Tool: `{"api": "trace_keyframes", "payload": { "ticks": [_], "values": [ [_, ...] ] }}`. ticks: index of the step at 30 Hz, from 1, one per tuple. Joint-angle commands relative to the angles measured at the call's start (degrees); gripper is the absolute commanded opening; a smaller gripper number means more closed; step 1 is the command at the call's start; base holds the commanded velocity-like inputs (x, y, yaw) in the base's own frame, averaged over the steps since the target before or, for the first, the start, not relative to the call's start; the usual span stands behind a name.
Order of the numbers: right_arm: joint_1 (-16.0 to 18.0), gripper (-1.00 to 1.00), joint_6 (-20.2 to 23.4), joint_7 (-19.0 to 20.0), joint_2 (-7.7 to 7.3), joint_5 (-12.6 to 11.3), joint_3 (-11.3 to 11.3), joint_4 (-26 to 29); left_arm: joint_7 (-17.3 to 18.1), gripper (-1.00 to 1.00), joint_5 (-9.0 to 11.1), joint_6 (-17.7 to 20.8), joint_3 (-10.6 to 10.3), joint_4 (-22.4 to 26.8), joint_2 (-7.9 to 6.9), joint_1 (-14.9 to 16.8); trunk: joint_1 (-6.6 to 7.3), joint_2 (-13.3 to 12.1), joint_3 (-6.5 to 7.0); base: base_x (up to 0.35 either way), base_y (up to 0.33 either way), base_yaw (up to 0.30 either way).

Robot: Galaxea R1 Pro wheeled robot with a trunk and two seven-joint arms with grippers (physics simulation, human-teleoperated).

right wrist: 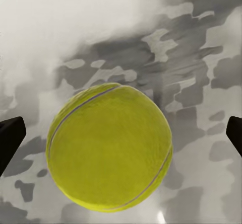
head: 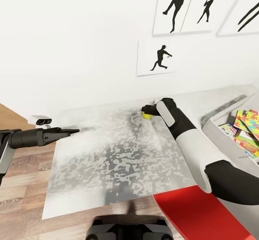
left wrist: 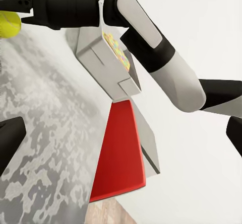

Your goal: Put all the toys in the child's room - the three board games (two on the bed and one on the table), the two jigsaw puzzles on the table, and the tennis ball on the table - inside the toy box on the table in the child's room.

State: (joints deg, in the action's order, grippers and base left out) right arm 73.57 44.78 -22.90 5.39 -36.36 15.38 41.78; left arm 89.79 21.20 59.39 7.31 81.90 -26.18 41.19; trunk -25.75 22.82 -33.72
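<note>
The right pincer (right wrist: 121, 133) is released, fingers straddling the tennis ball (right wrist: 110, 147) at the desk's (head: 118, 153) 12 o'clock edge, ready to clench. The toy box (head: 230, 139) waits at 3 o'clock. Left pincer (head: 70, 131) state: cannot tell.

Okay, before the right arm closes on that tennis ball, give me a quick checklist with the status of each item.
1. Tennis ball lies between the right gripper fingers: ok, fingertips show on both sides.
2. Jaws open wide enough: ok, a gap shows on each side of the ball.
3. Ball resting on the table: ok.
4. Left gripper out of the way: ok, it hovers at the table's left edge.
5. Toy box has room: cannot tell, puzzles lie inside and it is partly out of frame.
</note>
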Motion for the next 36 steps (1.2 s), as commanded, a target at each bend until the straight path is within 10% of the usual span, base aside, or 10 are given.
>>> {"api": "trace_keyframes", "payload": {
  "ticks": [1,2,36],
  "values": [
    [0.0,1.00,0.1,-0.5,-0.03,-0.6,0.2,0.0,0.2,1.00,0.0,0.6,0.0,0.0,-0.02,0.0,-0.03,0.1,-0.08,0.000,0.000,0.000],
    [0.0,-1.00,0.1,-0.5,-0.03,-0.5,0.2,0.0,0.2,1.00,0.0,0.6,0.0,0.0,-0.02,0.0,-0.03,0.1,-0.08,0.000,0.000,0.000],
    [0.0,-1.00,0.1,-0.4,-0.11,-0.6,0.2,0.1,0.2,1.00,0.0,0.6,0.0,0.0,-0.01,0.6,-0.03,0.1,0.63,0.000,0.000,0.000]
  ]
}}
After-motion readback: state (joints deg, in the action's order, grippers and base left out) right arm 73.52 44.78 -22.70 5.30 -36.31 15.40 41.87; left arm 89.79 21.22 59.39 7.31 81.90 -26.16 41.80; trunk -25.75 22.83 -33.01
